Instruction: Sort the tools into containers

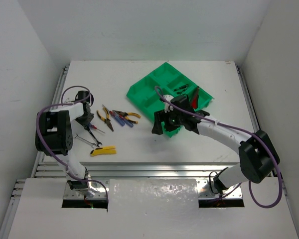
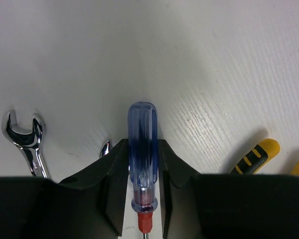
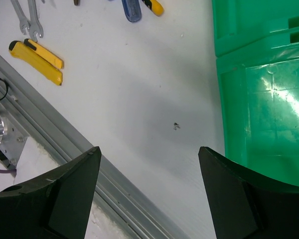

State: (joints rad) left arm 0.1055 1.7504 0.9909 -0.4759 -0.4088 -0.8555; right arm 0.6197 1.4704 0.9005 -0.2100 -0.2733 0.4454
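- The white counter (image 1: 139, 144) sits in a booth of plain white walls (image 1: 139, 25), and a metal rail (image 1: 154, 167) runs along its near edge.
- One green tray (image 1: 154, 94) lies slanted on the right half, toward the far edge. Only the right wrist view shows the glossy bare floor of its nearest compartment.
- The right gripper (image 1: 162, 127) hangs at the tray's near corner, its fingers (image 3: 74, 199) spread wide with nothing between them.
- The left gripper (image 1: 84, 117) is down among the tools on the left half. Only its own wrist view shows it clenched on the clear blue handle of a screwdriver (image 2: 142, 129) that lies on the counter.
- Two pairs of pliers (image 1: 103, 118) lie just right of it, as far as the overhead view tells.
- Two yellow knives lie nearest the near edge.
- Two wrenches (image 3: 25, 20) show in the right wrist view, and overhead too.
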